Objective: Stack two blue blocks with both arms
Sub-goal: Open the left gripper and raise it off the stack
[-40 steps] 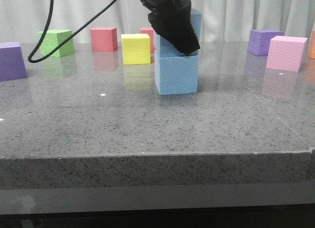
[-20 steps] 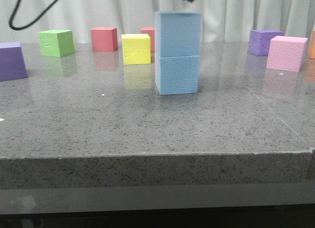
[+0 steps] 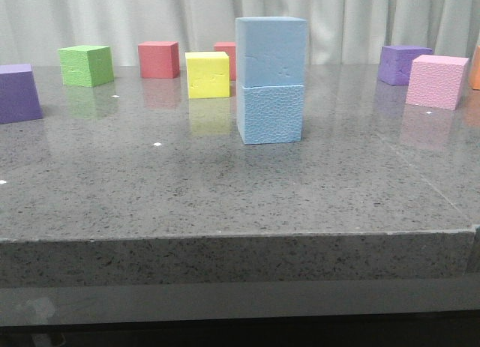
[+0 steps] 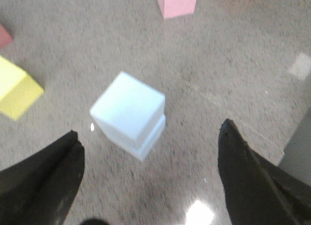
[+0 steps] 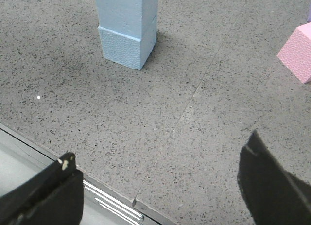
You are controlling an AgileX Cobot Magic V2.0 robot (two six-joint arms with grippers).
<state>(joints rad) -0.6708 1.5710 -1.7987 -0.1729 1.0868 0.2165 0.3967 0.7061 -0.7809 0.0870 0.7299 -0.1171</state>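
Observation:
Two blue blocks stand stacked in the middle of the table: the smoother one (image 3: 271,50) rests squarely on the pebbly one (image 3: 270,113). Neither arm shows in the front view. My left gripper (image 4: 148,137) is open, high above the stack (image 4: 129,113), nothing between its fingers. My right gripper (image 5: 158,159) is open too, over the table's front edge, well back from the stack (image 5: 127,28). Nothing touches the blocks.
A yellow cube (image 3: 207,73), two red cubes (image 3: 158,59), a green cube (image 3: 86,65) and a purple cube (image 3: 18,92) stand left and behind. At right are a pink cube (image 3: 435,80), another purple cube (image 3: 402,63) and an orange edge (image 3: 475,70). The table's front edge (image 5: 116,198) is near.
The left gripper, which was at the upper blue block a second ago, has let go and risen out of the front view. The stack stays standing.

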